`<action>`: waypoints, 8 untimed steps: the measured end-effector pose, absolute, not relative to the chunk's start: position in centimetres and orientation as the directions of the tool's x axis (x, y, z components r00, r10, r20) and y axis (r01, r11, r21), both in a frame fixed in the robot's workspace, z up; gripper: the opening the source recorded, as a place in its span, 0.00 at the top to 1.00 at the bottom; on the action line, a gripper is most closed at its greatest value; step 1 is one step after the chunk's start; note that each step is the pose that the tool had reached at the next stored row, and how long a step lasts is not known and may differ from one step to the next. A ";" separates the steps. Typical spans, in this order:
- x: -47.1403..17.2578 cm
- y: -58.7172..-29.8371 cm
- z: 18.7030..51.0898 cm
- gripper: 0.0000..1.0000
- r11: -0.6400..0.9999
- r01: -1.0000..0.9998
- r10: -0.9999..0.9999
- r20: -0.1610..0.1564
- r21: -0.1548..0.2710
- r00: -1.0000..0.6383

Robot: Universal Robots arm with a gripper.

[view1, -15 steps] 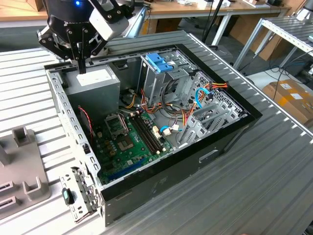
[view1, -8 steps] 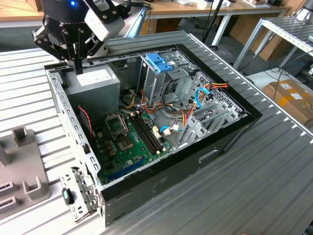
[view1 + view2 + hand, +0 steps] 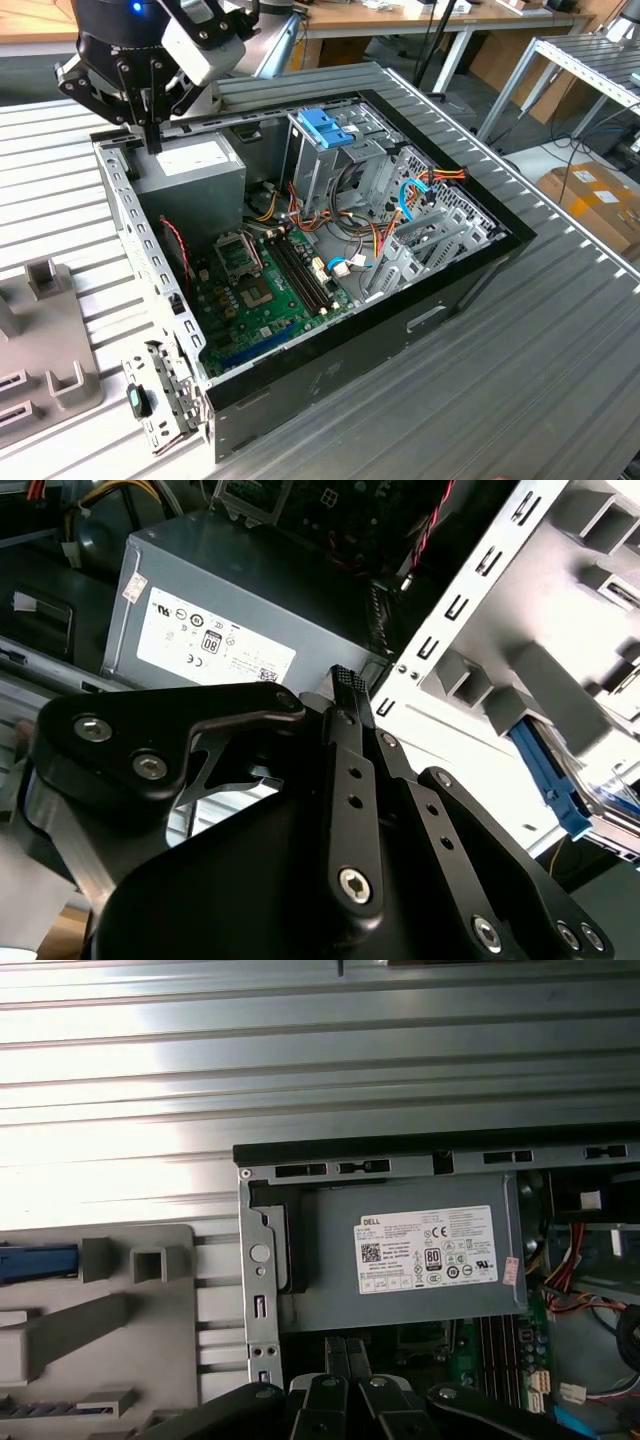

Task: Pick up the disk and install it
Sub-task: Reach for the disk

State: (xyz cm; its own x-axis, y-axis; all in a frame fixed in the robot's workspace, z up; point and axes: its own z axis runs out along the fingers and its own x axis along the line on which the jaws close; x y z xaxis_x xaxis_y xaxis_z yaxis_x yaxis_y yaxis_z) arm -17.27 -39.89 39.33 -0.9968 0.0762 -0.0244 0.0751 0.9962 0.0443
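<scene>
Gripper (image 3: pixel 345 677), black linkage, close up in both wrist views: fingers pressed together, nothing between them. In the exterior view it hangs over the power supply (image 3: pixel 195 170), tips above the corner next to the case wall (image 3: pixel 130 220). Can't tell if the tips touch the power supply or sit just clear of it.

Power supply: grey box with a white sticker on top, seated in a corner of the open PC case (image 3: pixel 400 310).

Disk (image 3: pixel 35 1262): not in the case. It lies outside, past the case wall from the power supply, resting in a grey fixture (image 3: pixel 120 1310) on the ribbed metal table (image 3: pixel 520 380). Its blue side rail is what shows in both wrist views; most of the body is cut off at the frame edge. The disk is well apart from the gripper, nothing touching it.

Inside the case, next to the power supply:
- green motherboard (image 3: pixel 255 290) just beside it, flat on the case floor
- drive cage (image 3: pixel 310 165) of grey metal standing upright near it, bright blue latch (image 3: pixel 325 128) on top
- bundles of coloured cables (image 3: pixel 385 235) beyond the cage, farther from the power supply
- a red-and-black twisted cable (image 3: pixel 178 245) running down along the power supply's side
</scene>
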 end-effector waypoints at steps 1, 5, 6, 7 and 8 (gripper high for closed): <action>-17.4 -39.9 39.3 0.89 0.996 0.075 0.076 -0.024 0.044 -0.997; -17.8 -39.9 39.3 0.89 0.996 0.075 0.076 -0.024 0.044 -0.997; -17.9 -39.9 39.3 0.89 0.996 0.075 0.076 -0.024 0.044 -0.997; -18.0 -39.9 39.3 0.89 0.996 0.075 0.076 -0.024 0.044 -0.997; -18.0 -39.9 39.3 0.89 0.996 0.075 0.076 -0.024 0.044 -0.997</action>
State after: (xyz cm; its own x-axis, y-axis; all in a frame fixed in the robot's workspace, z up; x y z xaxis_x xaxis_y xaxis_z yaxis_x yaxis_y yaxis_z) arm -18.04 -39.89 39.33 -0.9968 0.0762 -0.0245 0.0751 0.9962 0.0444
